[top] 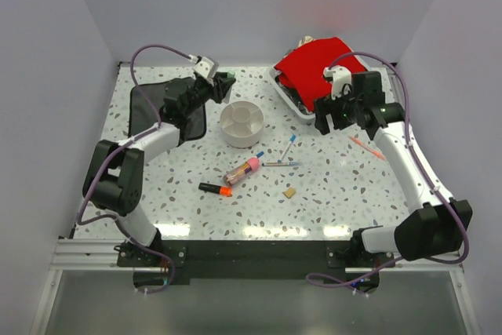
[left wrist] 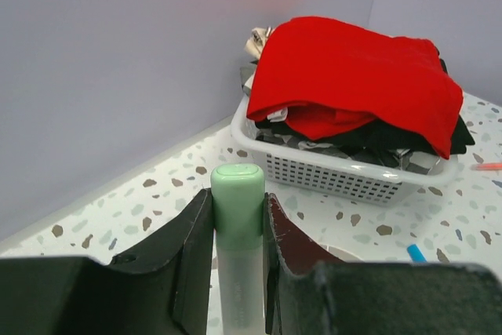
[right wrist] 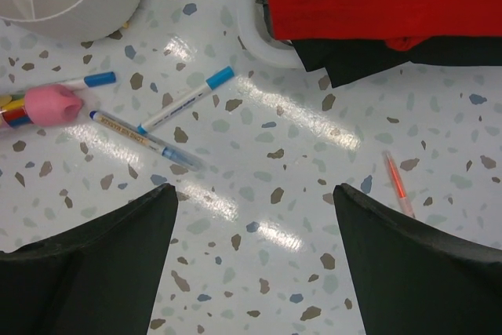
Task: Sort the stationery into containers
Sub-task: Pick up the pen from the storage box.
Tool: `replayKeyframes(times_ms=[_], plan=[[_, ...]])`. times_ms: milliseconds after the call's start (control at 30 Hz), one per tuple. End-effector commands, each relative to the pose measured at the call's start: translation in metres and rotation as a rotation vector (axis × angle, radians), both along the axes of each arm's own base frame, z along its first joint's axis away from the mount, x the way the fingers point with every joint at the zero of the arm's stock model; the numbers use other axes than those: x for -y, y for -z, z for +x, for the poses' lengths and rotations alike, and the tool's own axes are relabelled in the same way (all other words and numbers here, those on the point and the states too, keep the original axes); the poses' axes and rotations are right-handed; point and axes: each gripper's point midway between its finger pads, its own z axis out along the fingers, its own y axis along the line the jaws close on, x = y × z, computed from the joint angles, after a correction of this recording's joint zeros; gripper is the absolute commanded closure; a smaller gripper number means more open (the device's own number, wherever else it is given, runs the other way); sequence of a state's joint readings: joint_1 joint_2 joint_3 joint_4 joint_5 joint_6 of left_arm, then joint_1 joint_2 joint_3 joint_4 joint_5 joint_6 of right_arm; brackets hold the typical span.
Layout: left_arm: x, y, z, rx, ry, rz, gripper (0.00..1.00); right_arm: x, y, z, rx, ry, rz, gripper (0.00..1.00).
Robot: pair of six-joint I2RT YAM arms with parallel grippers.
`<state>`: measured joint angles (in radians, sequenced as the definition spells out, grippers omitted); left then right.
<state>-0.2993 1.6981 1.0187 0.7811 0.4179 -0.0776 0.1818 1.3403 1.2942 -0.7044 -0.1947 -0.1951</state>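
My left gripper (left wrist: 238, 208) is shut on the pale green highlighter (left wrist: 238, 182), cap pointing out past the fingertips. In the top view that gripper (top: 223, 84) hangs just behind and left of the round off-white divided bowl (top: 241, 123). On the table in front of the bowl lie the pink-capped tan stick (top: 241, 170), the orange-and-black highlighter (top: 215, 189), blue-tipped pens (top: 288, 147) (top: 281, 164) and a tan eraser (top: 289, 192). My right gripper (right wrist: 252, 194) is open above bare table, right of the pens (right wrist: 184, 100) and the stick (right wrist: 47, 106).
A white basket (left wrist: 345, 174) heaped with red cloth (left wrist: 353, 76) stands at the back right. A black tray (top: 157, 107) lies at the back left under the left arm. A thin red pen (right wrist: 398, 182) lies right of my right gripper. Walls close in three sides.
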Motion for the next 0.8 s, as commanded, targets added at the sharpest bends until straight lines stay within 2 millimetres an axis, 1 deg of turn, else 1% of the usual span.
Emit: replayKeyframes(times_ms=[0,167,400,500,533,567,633,733,767], plan=[[0.000,-0.007,0.007,0.041,0.006,-0.030,1.00,0.004,-0.020,0.013,0.060,0.007,-0.015,0.15],[0.004,0.010,0.009,0.004,0.020,-0.022,1.00,0.003,-0.014,0.012,0.047,0.004,-0.015,0.15],[-0.001,0.041,0.012,-0.061,-0.009,0.011,1.00,0.001,-0.005,0.011,0.027,-0.003,-0.008,0.15],[-0.001,0.048,0.011,-0.076,-0.005,0.023,1.00,0.000,-0.003,0.012,0.020,-0.008,-0.004,0.15],[0.000,0.051,0.010,-0.082,-0.005,0.023,0.95,-0.001,-0.003,0.012,0.021,-0.010,-0.002,0.15],[0.000,0.052,0.010,-0.085,-0.007,0.024,0.86,-0.002,-0.002,0.012,0.018,-0.011,0.002,0.15],[-0.001,0.053,0.011,-0.097,-0.016,0.025,0.84,-0.003,-0.002,0.013,0.017,-0.013,0.005,0.15],[-0.004,0.050,0.012,-0.090,-0.030,0.031,0.72,-0.004,-0.001,0.015,0.016,-0.018,0.012,0.15],[-0.006,0.049,0.013,-0.089,-0.037,0.037,0.66,-0.006,-0.002,0.015,0.019,-0.023,0.015,0.15]])
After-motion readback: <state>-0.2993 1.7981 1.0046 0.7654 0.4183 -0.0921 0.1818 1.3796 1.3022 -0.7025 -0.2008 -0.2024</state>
